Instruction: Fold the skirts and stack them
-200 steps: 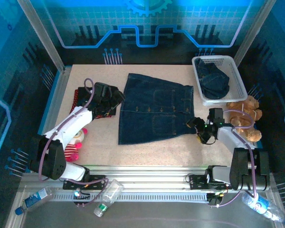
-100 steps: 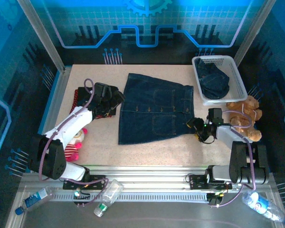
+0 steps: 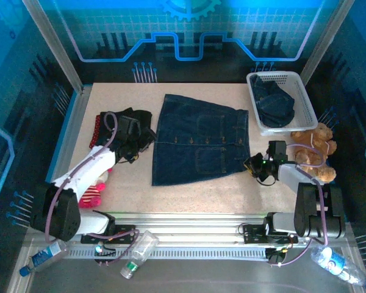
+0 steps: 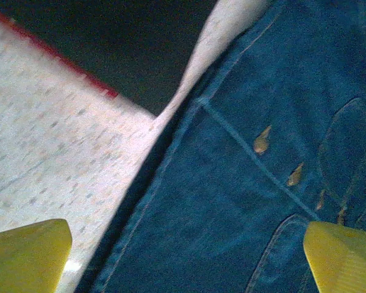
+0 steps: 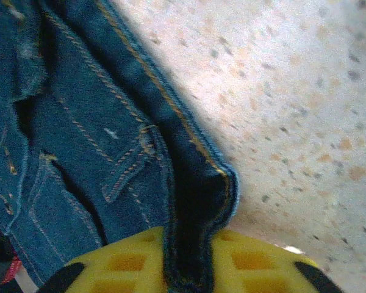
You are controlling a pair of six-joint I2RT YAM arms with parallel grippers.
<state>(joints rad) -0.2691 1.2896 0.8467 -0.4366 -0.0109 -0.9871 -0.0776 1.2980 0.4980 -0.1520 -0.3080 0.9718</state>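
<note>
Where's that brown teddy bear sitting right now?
In the top view, the teddy bear lies at the right edge of the table, just in front of the white basket.

yellow jaws pinch denim skirt [image 5: 91, 140] edge

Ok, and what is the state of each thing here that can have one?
flat denim skirt: spread out, buttons up, near right corner gripped.
other denim skirt: crumpled inside the white basket.
red skirt and black skirt: folded and stacked at the table's left.
right pincer: shut on the flat denim skirt.
left pincer: open, at the flat denim skirt's left edge.
clear bottle: lying on its side at the near rail.
</note>
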